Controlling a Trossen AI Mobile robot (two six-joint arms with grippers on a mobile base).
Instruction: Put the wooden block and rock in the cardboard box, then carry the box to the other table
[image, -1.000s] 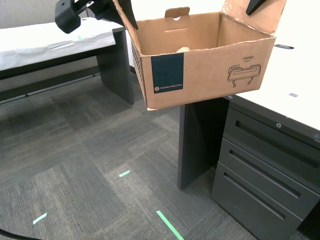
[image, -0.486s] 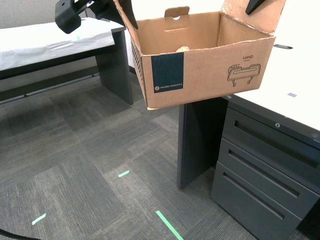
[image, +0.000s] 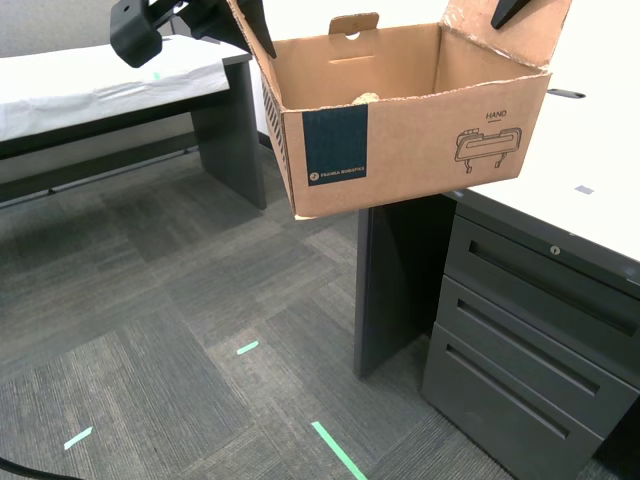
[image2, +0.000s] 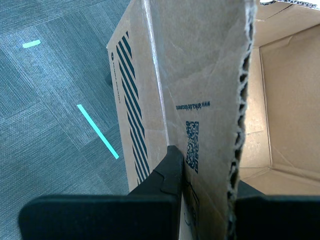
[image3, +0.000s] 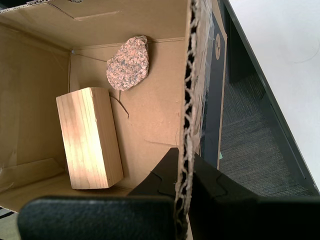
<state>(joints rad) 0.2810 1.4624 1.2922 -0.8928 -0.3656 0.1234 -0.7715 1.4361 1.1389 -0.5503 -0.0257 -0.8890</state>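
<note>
The cardboard box (image: 420, 130) hangs in the air, top flaps up, with the teal label and "HAND" drawing facing the exterior camera. Inside it lie the wooden block (image3: 90, 137) and the rock (image3: 128, 63), apart from each other; in the exterior view only the top of the rock (image: 366, 99) shows. My first gripper (image3: 184, 156) is shut on the flap at the exterior view's right (image: 520, 12). My second gripper (image2: 205, 170) is shut on the opposite flap above the striped side (image: 250, 25). The other table (image: 90, 90), with its wrinkled pale cover, stands at the exterior view's upper left.
A smooth white table (image: 600, 120) with dark drawers (image: 530, 330) under it fills the exterior view's right, close behind the box. Grey carpet (image: 180, 330) with green tape marks (image: 338, 450) lies between the two tables.
The floor and drawers have slid very slightly in the exterior view, so the camera has moved a little. The box stays held the same way by both grippers.
</note>
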